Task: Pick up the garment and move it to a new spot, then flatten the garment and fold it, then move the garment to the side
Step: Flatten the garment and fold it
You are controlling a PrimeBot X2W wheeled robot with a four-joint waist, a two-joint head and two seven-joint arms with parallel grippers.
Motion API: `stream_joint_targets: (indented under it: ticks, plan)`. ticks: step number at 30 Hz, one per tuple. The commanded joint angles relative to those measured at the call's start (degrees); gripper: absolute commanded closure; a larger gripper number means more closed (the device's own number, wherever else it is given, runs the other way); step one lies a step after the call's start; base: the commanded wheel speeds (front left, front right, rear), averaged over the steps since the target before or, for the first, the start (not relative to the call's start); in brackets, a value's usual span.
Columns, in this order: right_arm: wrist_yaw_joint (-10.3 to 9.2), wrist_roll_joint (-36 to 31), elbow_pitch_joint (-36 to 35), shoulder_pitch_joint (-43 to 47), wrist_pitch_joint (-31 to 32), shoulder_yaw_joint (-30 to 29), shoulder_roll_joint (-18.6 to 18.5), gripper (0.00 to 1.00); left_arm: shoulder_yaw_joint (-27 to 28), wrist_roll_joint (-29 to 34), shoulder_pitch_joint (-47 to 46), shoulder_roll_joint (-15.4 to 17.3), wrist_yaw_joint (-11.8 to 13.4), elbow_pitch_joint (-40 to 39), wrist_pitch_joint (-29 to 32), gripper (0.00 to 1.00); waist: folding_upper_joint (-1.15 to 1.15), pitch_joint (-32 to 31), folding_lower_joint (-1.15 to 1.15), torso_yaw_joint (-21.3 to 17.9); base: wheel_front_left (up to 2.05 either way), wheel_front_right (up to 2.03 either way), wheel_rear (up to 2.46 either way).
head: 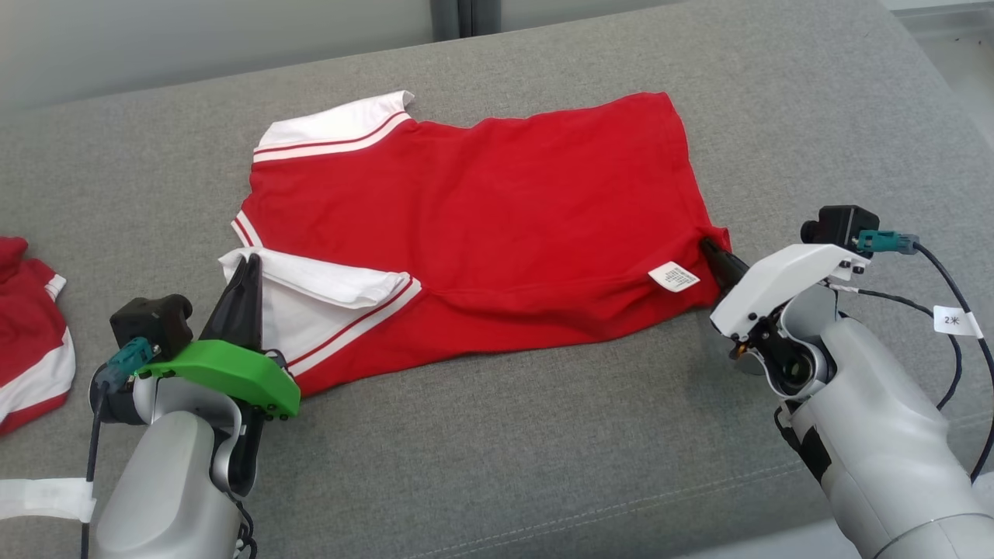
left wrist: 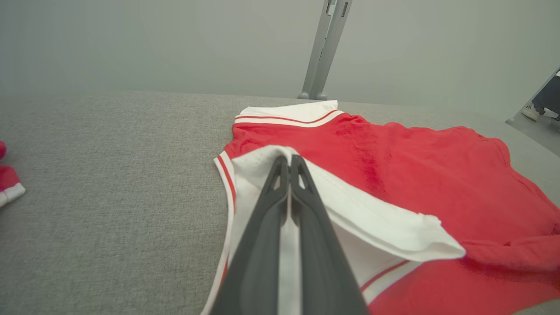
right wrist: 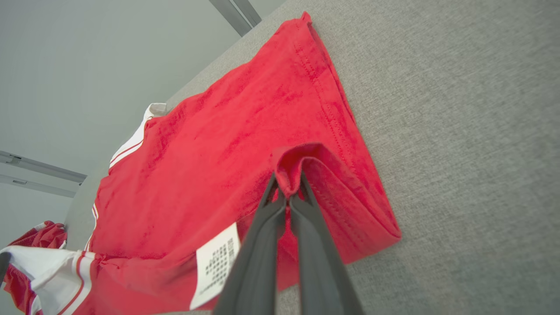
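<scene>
The red shirt (head: 481, 225) lies spread over the middle of the grey upholstered surface (head: 543, 435). Its near edge is doubled over, so what lies beneath is hidden. At the left edge a second red-and-white garment (head: 27, 334) is cut off by the frame, crumpled and hard to read.

The left gripper (head: 248, 264) has its dark fingers pressed together on the near-left white sleeve (head: 326, 283). In the left wrist view the fingertips (left wrist: 280, 168) pinch the sleeve's rounded ridge. The right gripper (head: 713, 252) is clamped on the near-right hem corner (right wrist: 302, 159), which bunches into a small peak.

The shirt is soft knit with red stripes along its white cuffs. A white printed care label (head: 673, 277), its text illegible, sits just beside the right gripper. The surface is coarse woven cloth.
</scene>
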Motion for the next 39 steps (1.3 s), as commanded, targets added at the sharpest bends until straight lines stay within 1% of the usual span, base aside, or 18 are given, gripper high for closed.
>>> stream_joint_targets:
  ticks: [1, 10, 11, 12, 13, 15, 19, 26, 31, 33, 39]
  plan:
    - [0.02, 0.38, 0.65, -0.86, -0.47, 0.31, 0.05, 1.00, -0.07, 0.45, -1.22, 0.17, -0.12, 0.81, -0.42, 1.00, 0.00, 0.38, 0.00, -0.21, 0.00, 0.00, 0.00]
    - [0.02, 1.02, 6.15, -5.00, -4.08, 3.16, 0.56, 1.00, -2.22, 0.31, -5.96, -0.35, -0.91, 8.56, -1.90, 1.00, 0.00, 1.12, 0.00, -0.22, 0.00, 0.00, 0.00]
    - [0.02, 0.94, 6.41, -5.28, -4.89, 3.57, 0.50, 0.62, -2.39, 0.11, -6.25, -0.47, -0.95, 9.21, -1.98, 1.00, 0.00, 1.19, 0.00, -0.25, 0.00, 0.00, 0.00]
    - [0.02, 1.07, 6.67, -5.46, -5.44, 3.98, 0.51, 0.05, -2.48, -0.14, -6.48, -0.54, -0.94, 9.85, -2.07, 0.58, 0.00, 1.26, 0.00, -0.27, 0.00, 0.00, 0.00]
    - [0.02, 1.29, 6.86, -5.58, -6.13, 4.24, 0.48, 0.00, -2.52, -0.22, -6.73, -0.56, -0.94, 10.22, -2.14, 0.00, 0.00, 1.31, 0.00, -0.30, 0.00, 0.00, 0.00]
    - [0.02, 1.29, 6.95, -5.95, -7.92, 4.84, 0.07, 0.00, -2.55, 0.50, -7.16, -0.42, -0.97, 10.15, -2.09, 0.00, 0.00, 1.39, 0.00, -0.35, 0.00, 0.00, 0.00]
    - [0.02, 1.73, 6.17, -4.99, -10.74, 6.96, -0.72, 0.00, -0.91, 1.72, -5.50, -0.74, -1.02, 7.35, -2.11, 0.00, 0.00, 1.06, 0.00, -0.30, 0.00, 0.00, 0.00]
    - [0.01, 2.31, 2.98, -1.28, -15.86, 10.97, -3.46, 0.00, 2.81, 4.29, 0.26, -2.31, -1.03, 1.04, -2.09, 0.00, 0.00, -0.92, 0.00, 0.00, 0.00, 0.00, 0.00]
    - [0.02, 0.25, 0.94, 1.82, -18.92, 13.48, -5.78, 0.00, 6.06, 6.57, 5.86, -3.50, -0.94, -4.43, -2.02, 0.00, 0.00, -2.03, 0.00, 0.33, 0.00, 0.00, 0.00]
    - [0.01, -1.27, 0.44, 3.35, -19.97, 13.86, -7.12, 0.00, 7.61, 8.04, 9.09, -4.13, -0.88, -7.16, -2.02, 0.00, 0.00, -2.18, 0.00, 0.57, 0.00, 0.00, 0.00]
    - [0.01, -2.78, 0.60, 5.02, -20.64, 13.41, -7.69, 0.00, 9.74, 9.67, 12.37, -4.47, -0.83, -8.45, -2.03, 0.00, 0.00, -1.65, 0.00, 0.88, 0.00, 0.00, 0.00]
